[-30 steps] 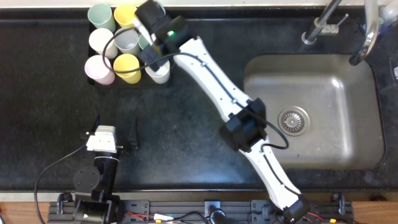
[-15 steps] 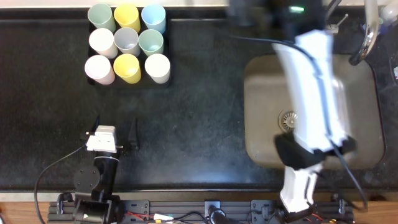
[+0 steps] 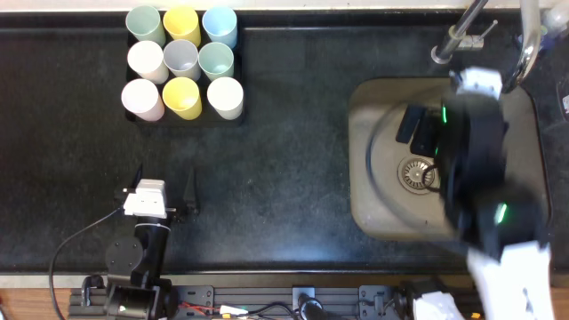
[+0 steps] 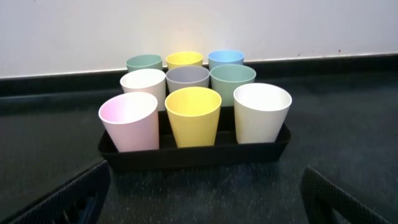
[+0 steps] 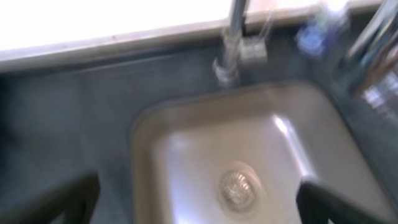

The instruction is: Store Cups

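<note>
So, lower left in the top view: left gripper [image 3: 167, 180] over the dark surface [image 3: 284, 178], jaws wide, empty. Right gripper [image 5: 199, 180] above the sink [image 3: 382, 204], jaws wide too. Upper left, nine cups [image 3: 181, 60] in a black tray [image 4: 193, 157].

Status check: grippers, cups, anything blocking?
Left gripper open, facing the tray. Right gripper open over the sink. Nine cups upright in tray. Nothing blocking.

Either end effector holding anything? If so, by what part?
Nothing is held. The left end effector is open, facing the cups; the right end effector is open over the sink. Both are empty.
</note>
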Action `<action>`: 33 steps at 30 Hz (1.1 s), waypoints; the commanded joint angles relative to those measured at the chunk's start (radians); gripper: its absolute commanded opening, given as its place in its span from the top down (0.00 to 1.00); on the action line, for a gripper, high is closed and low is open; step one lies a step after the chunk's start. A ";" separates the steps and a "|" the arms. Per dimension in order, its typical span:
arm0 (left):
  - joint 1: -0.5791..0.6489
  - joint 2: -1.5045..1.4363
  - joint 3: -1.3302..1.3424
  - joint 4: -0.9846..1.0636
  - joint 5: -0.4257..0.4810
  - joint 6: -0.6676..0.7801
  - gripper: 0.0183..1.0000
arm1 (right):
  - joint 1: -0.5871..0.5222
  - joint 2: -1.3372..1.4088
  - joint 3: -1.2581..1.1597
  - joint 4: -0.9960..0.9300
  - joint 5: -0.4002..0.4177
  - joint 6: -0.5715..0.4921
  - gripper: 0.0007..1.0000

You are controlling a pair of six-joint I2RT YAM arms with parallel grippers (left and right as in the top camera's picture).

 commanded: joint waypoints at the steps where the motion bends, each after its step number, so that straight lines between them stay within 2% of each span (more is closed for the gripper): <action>1: 0.000 -0.010 -0.001 -0.003 0.010 0.011 0.00 | 0.000 -0.251 -0.396 0.418 -0.005 -0.024 0.00; 4: 0.000 -0.010 -0.001 -0.003 0.010 0.011 0.00 | 0.000 -0.382 -0.576 0.596 -0.010 -0.024 0.00; 11: 0.000 -0.010 -0.001 -0.003 0.010 0.011 0.00 | 0.000 -0.557 -0.769 0.608 -0.010 -0.024 0.00; 14: 0.000 -0.010 -0.001 -0.003 0.010 0.011 0.00 | 0.000 -0.594 -0.839 0.674 -0.010 -0.024 0.00; 21: 0.000 -0.010 -0.001 -0.003 0.010 0.011 0.00 | -0.097 -0.757 -0.935 0.740 -0.009 -0.025 0.00; 33: 0.000 -0.010 -0.001 -0.003 0.010 0.011 0.00 | -0.098 -0.964 -1.107 0.789 -0.014 -0.025 0.00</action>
